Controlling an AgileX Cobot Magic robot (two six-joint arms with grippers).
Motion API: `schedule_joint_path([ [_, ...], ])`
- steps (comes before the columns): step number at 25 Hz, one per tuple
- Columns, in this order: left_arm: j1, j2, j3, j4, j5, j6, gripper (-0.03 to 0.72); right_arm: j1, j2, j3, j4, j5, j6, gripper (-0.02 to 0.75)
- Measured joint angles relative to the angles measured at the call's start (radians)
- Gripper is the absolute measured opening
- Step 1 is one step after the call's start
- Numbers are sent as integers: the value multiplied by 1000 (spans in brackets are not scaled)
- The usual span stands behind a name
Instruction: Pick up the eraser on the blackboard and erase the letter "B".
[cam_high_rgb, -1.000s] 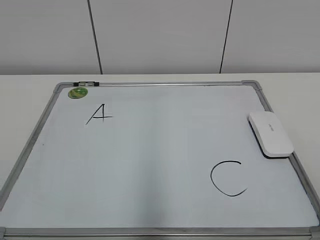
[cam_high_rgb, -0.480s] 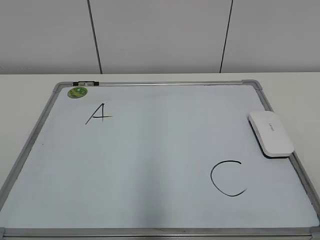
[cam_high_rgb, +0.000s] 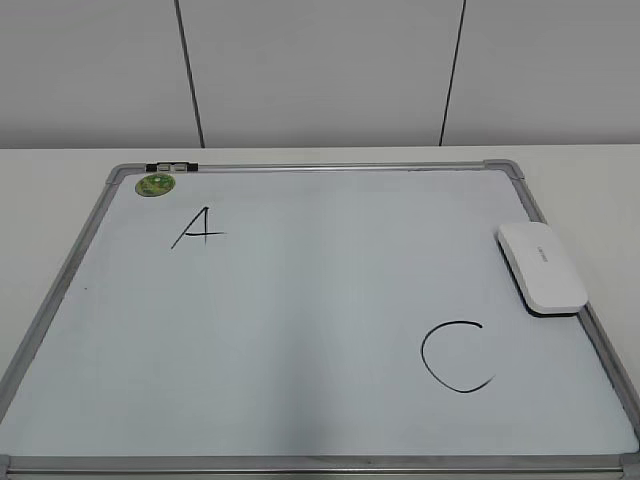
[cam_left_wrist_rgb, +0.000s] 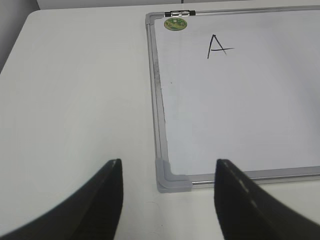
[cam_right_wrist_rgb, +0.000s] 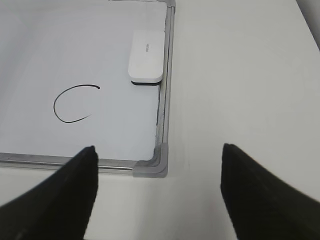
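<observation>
The eraser (cam_high_rgb: 541, 266) lies flat on the blackboard (cam_high_rgb: 300, 330) at about 3 o'clock in the exterior view, hard against the right frame rail with its far long edge overlapping the silver strip, and just above the drawn "C" (cam_high_rgb: 455, 357), which sits toward 5 o'clock. The "A" (cam_high_rgb: 198, 228) is up at 10 o'clock near the green sticker (cam_high_rgb: 156, 185). No letter "B" shows anywhere on the board in any view, so the marker stroke to be wiped either is absent or has already gone; from these pictures it cannot be said which. The left gripper (cam_left_wrist_rgb: 167, 200) hangs over the bare table (cam_left_wrist_rgb: 75, 100) at the board's near left corner, jaws spread wide and empty; the right gripper (cam_right_wrist_rgb: 160, 195) hangs over the near right corner, likewise wide apart with nothing between the fingers, and the eraser lies ahead of it at 12 o'clock. The eraser looks like a rigid, light plastic shell with a smooth, probably slick top and rounded edges, so a pinch on the curved crown would likely slip. The surer hold is across its short width, on the two long side walls near the middle, though the frame rail crowds the outer wall and may hinder a fingertip there.
</observation>
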Motion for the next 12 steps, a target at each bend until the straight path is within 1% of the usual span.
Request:
schedule_joint_path([
  [12,0,0,0,0,0,0,419,0,0,0,0,0,0,587],
])
